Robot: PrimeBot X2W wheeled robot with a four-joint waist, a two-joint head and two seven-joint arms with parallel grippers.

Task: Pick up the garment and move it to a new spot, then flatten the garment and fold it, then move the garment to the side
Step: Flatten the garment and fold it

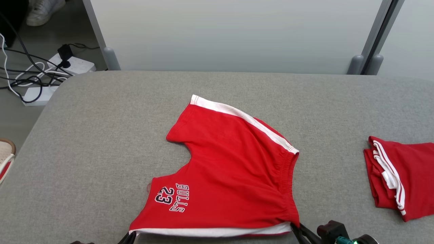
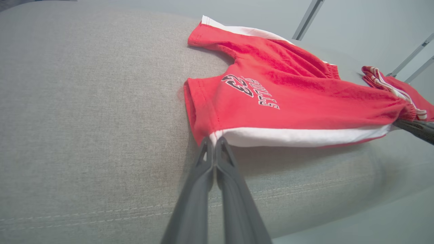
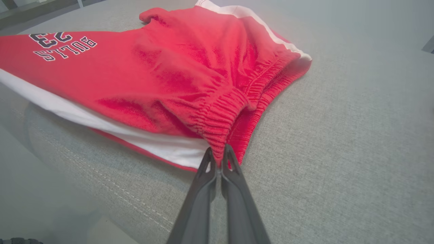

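Observation:
The garment [image 1: 230, 162] is a pair of red shorts with white side stripes and a "BULLS 23" print, spread on the grey padded table [image 1: 101, 135]. Its near edge is stretched between my two grippers. My left gripper [image 2: 213, 140] is shut on the near leg-hem corner of the garment [image 2: 288, 98] at the white stripe. My right gripper [image 3: 218, 154] is shut on the elastic waistband corner of the garment [image 3: 162, 74]. In the head view the left gripper [image 1: 130, 235] and right gripper [image 1: 296, 228] show at the bottom edge.
A second red garment [image 1: 403, 176], folded, lies at the table's right edge. Cables and power strips [image 1: 51, 71] lie on the floor beyond the far left corner. A person's shoe [image 1: 5, 156] shows at the left. A pale wall panel [image 1: 237, 34] stands behind the table.

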